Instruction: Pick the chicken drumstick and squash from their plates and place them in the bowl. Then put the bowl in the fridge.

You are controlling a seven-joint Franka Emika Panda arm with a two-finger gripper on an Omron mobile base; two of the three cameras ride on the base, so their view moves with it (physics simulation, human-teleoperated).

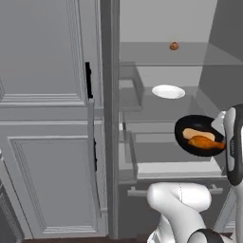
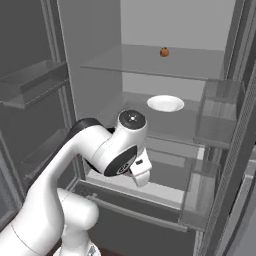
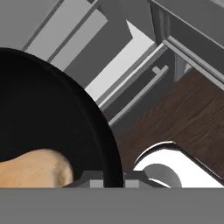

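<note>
Pinched on the wide glossy black bowl's (image 3: 65,131) rim, the gripper (image 3: 114,180) carries it fridgeward.
Tilting could spill the pale squash (image 1: 192,133) and orange-brown drumstick (image 1: 205,142).

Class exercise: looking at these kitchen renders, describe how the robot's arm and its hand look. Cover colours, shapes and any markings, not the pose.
The arm is glossy white, built of thick rounded tubular segments with bulbous joints. Dark grey to black bands and panels sit at the joints, and one joint ends in a round grey cap with a small white centre dot. No loose cables show. The hand has two small dark grey, blocky finger tips.
</note>
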